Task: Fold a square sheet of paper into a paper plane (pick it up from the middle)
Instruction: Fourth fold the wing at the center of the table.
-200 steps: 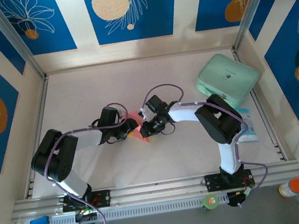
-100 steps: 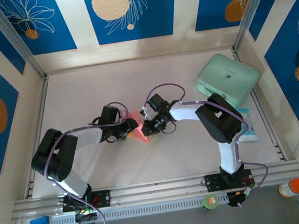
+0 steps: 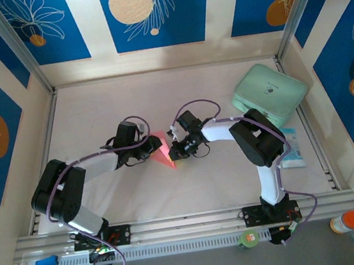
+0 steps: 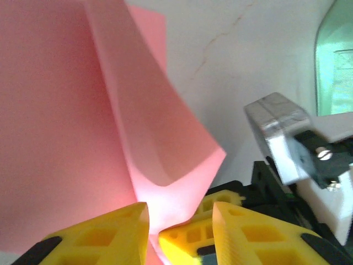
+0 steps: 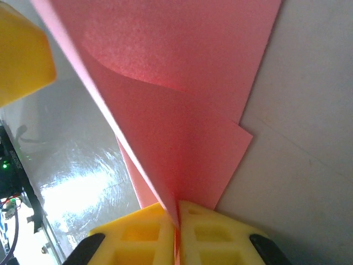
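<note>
Right tool pinches the creased pink paper — left tool gapes above it

Your right gripper has its two yellow fingers pressed together at the bottom of the view, pinching the salmon-pink paper between them. From the pinch the paper fans upward in overlapping creased layers, with a stepped edge on the right. Pale table lies to its right. Another yellow finger sits just beside the paper's upper left edge.
</note>
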Available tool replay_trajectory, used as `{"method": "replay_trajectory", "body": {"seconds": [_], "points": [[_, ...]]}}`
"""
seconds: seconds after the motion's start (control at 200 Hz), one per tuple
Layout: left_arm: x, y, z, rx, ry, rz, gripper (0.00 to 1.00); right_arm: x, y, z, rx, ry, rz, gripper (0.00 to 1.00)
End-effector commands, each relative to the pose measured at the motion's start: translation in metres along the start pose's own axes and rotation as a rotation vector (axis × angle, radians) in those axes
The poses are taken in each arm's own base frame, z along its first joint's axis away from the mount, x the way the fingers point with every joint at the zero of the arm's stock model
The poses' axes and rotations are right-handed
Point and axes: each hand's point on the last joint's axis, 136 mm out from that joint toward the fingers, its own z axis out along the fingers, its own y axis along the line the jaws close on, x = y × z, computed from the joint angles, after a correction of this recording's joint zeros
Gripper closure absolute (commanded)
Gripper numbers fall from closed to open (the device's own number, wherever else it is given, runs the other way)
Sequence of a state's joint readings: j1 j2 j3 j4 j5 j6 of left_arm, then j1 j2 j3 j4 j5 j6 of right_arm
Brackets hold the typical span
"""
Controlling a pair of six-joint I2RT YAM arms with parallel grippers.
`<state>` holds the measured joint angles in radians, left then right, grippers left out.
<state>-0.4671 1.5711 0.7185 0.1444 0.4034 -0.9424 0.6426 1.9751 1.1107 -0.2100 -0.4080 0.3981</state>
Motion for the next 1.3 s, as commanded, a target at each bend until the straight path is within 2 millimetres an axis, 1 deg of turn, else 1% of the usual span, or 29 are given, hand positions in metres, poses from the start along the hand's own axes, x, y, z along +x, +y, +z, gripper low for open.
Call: {"method": "replay_trajectory", "body": {"seconds": [0.0,0.16,0.325,0.495,0.61,0.79,1.025,1.291], "points": [[-0.001,-0.010,0.008,0.066,0.023,0.025,0.67,0.011,-0.012,0.007,0.017,0.048,0.054,0.91],[0.001,-0.012,0.020,0.118,0.047,-0.007,0.73,0.011,-0.015,0.007,0.020,0.049,0.062,0.90],[0.001,-0.010,0.026,0.128,0.056,-0.029,0.75,0.012,-0.017,0.007,0.023,0.052,0.065,0.89],[0.003,0.007,0.029,0.055,0.053,-0.060,0.77,0.012,-0.020,0.006,0.027,0.052,0.075,0.85],[0.005,0.018,0.030,0.009,0.054,-0.080,0.78,0.012,-0.019,0.006,0.022,0.053,0.077,0.84],[0.005,0.027,0.031,-0.023,0.051,-0.102,0.79,0.013,-0.019,0.005,0.017,0.053,0.080,0.82],[0.003,0.024,0.033,-0.007,0.055,-0.101,0.79,0.015,-0.020,0.005,0.017,0.055,0.085,0.81],[0.001,0.016,0.031,0.023,0.054,-0.093,0.76,0.018,-0.022,0.007,0.018,0.061,0.091,0.87]]}}
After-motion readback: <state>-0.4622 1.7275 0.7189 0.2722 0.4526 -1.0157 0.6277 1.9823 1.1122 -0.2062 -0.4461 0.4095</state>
